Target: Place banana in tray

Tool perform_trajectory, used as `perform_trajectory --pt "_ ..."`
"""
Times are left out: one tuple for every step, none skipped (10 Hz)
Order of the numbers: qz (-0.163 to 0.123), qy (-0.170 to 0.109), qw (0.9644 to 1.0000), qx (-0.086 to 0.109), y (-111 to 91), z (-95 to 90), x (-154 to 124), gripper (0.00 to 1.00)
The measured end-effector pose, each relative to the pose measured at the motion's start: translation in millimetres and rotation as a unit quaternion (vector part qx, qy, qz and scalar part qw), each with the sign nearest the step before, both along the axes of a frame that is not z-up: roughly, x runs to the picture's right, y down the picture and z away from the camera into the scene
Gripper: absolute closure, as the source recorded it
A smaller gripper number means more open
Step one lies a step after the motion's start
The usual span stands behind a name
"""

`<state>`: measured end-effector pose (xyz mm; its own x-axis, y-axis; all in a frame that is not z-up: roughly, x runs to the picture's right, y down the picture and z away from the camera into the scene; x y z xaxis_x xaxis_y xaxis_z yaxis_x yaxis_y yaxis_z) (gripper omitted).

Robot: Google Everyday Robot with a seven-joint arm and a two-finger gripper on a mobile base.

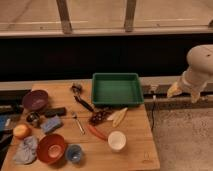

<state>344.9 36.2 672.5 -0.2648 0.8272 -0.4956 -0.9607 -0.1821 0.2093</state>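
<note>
The pale yellow banana (119, 116) lies on the wooden table just in front of the green tray (117, 76), close to its near rim. Nothing sits in the tray. My gripper (184, 93) hangs off the table's right side, over the floor and level with the tray, well away from the banana. Its two yellowish fingertips (173, 90) stand apart, open and holding nothing.
A dark grape bunch (99, 117) and a red chili (97, 132) lie beside the banana, with a white cup (117, 140) in front. Further left are a fork (77, 122), black brush (80, 96), purple bowl (35, 100), red bowl (51, 148), blue cup (74, 153), orange (21, 131) and grey cloth (25, 150).
</note>
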Motion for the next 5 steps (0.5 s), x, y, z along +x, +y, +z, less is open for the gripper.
perform_trajectory --pt "-0.011 -0.004 0.9999 0.001 -7 5.2 -18 0.35" --pt "-0.021 -0.009 0.9997 0.003 -13 9.9 -35 0.35" --pt "-0.034 -0.022 0.9992 0.004 -21 16.6 -60 0.35" --pt "-0.048 -0.043 0.9979 0.004 -29 23.6 -91 0.35" --pt "-0.058 -0.063 0.9963 0.004 -34 26.5 -115 0.35"
